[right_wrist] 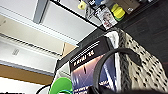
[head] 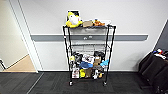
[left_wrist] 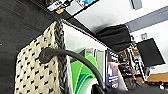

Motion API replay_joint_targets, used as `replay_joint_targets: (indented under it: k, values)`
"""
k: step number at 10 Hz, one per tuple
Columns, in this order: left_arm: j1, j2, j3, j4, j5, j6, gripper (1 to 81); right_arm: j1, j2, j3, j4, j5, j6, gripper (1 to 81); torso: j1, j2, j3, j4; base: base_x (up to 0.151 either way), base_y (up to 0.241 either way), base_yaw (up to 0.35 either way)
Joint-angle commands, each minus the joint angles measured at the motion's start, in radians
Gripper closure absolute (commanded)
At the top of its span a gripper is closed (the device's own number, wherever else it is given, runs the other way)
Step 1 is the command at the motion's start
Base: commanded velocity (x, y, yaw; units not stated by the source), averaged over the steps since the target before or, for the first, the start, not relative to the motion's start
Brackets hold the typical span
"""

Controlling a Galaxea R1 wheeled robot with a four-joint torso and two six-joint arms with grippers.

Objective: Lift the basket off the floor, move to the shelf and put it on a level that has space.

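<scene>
1. Ahead of us in the head view stands the shelf (head: 88,53), dead center of the frame, against a white wall (head: 130,17) with a grey rail (head: 127,37) running across it.
2. Its top tier carries a yellow and white plush toy (head: 73,20) and a few smaller items beside it.
3. The level (head: 87,45) just below the top looks bare, with grey wires showing against the wall.
4. The two lower tiers are crowded with mixed packages and boxes (head: 86,65).
5. The floor (head: 52,83) of dark carpet spreads across the bottom of the frame; at lower left a doorway opens onto a tan wooden floor (head: 23,66).
6. At the right edge we see a dark piece of furniture (head: 153,68) with some colored items on top.
7. In the left wrist view the basket (left_wrist: 37,72) looms large in the lower left of the frame, woven side toward us, white lining inside, a dark looped handle (left_wrist: 75,56) arching across the middle.
8. Inside it sit a green and white package (left_wrist: 82,75) and a dark printed box (left_wrist: 112,72).
9. In the right wrist view the same basket (right_wrist: 142,67) shows at lower right, its other handle (right_wrist: 110,56) curving over a dark box with white lettering.
10. The shelf's lower contents show along the top of both wrist frames.
11. The fingers of both grippers stand nearly closed.
</scene>
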Motion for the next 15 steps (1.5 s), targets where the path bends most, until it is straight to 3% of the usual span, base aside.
replay_joint_targets:
  k: [1, 15]
  values:
    - [-0.146, -0.014, 0.113, 0.001, -0.01, 0.005, 81.1, 0.124, -0.03, 0.124, -0.03, 0.056, 0.009, 81.1, 0.0, 0.0, 0.0, 0.0, 0.117, 0.0, 0.0]
    - [-0.176, -0.1, 0.245, 0.001, -0.067, 0.003, 81.1, 0.18, -0.108, 0.281, -0.038, 0.083, 0.02, 81.1, 0.0, 0.0, 0.0, 0.0, 0.118, 0.0, 0.0]
